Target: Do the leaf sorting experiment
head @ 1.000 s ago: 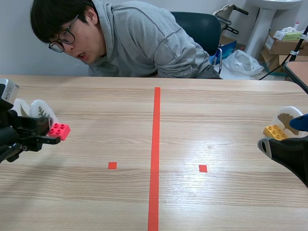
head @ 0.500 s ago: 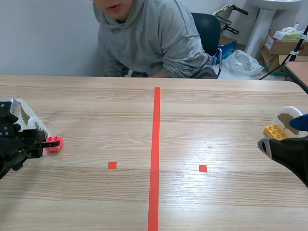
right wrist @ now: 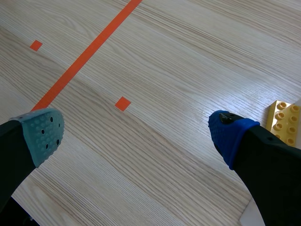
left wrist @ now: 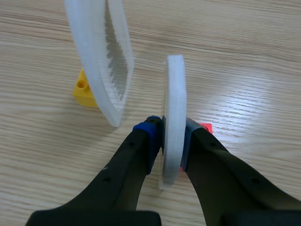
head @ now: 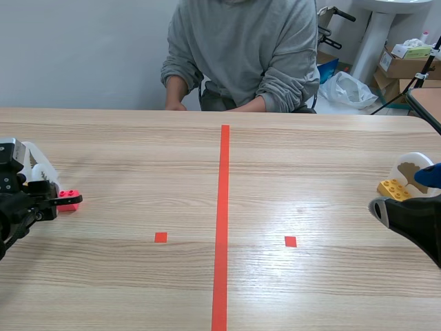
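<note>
My left gripper point(left wrist: 167, 134) is shut on a white leaf card point(left wrist: 174, 108) that stands edge-on between its pads. A red brick point(left wrist: 205, 127) peeks out by the card's foot, behind one finger. Ahead stands a second white leaf card point(left wrist: 101, 56) on a yellow brick point(left wrist: 84, 90). In the scene view the left gripper point(head: 55, 196) is at the table's far left beside the red brick point(head: 69, 200) and the white cards point(head: 40, 169). My right gripper point(right wrist: 136, 129) is open over bare table, with another yellow brick point(right wrist: 284, 120) beside one finger.
A white card with a brown leaf point(head: 411, 171) stands on the yellow brick point(head: 393, 188) at the table's right edge. A person in a grey hoodie point(head: 244, 48) sits across the table. An orange tape line point(head: 222, 221) runs down the middle.
The left gripper has drawn back toward the left edge with the card and red brick. The person has sat upright. The right arm has kept still.
</note>
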You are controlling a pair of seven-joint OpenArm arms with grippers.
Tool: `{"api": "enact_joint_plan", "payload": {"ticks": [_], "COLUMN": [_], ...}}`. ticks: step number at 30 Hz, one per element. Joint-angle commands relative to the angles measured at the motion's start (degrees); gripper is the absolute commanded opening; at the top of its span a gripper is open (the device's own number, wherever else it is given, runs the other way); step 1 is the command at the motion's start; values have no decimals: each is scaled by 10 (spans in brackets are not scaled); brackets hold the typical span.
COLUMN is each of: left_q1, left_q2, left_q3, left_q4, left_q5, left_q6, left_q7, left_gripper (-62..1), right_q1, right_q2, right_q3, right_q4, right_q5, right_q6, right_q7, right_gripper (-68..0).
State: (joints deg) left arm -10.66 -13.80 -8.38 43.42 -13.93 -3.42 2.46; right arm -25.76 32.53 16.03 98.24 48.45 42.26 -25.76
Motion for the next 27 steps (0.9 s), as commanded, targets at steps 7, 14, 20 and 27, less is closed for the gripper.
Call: {"api": "enact_joint_plan", "payload": {"ticks": [7, 14, 20, 27], "left_q1": [-2, -2, -2, -1], "left_q2": [-5, -5, -5, -5], "left_q3": [0, 0, 0, 0], "left_q4": [4, 4, 4, 4], "left_q5": [22, 26, 26, 27], "left_q6": [14, 14, 14, 14], "left_q7": [-3, -10, -10, -11], "left_gripper": [-576, -428, -319, -172], "right_q1": [2, 2, 2, 2], "right_q2": [5, 5, 5, 5], "right_q3": [8, 8, 8, 8], "right_q4": [7, 7, 7, 7], "right_q5": [8, 8, 8, 8], "right_q6": [5, 5, 5, 5], "right_q7": [7, 7, 7, 7], "right_gripper": [-37, -37, -37, -37]}}
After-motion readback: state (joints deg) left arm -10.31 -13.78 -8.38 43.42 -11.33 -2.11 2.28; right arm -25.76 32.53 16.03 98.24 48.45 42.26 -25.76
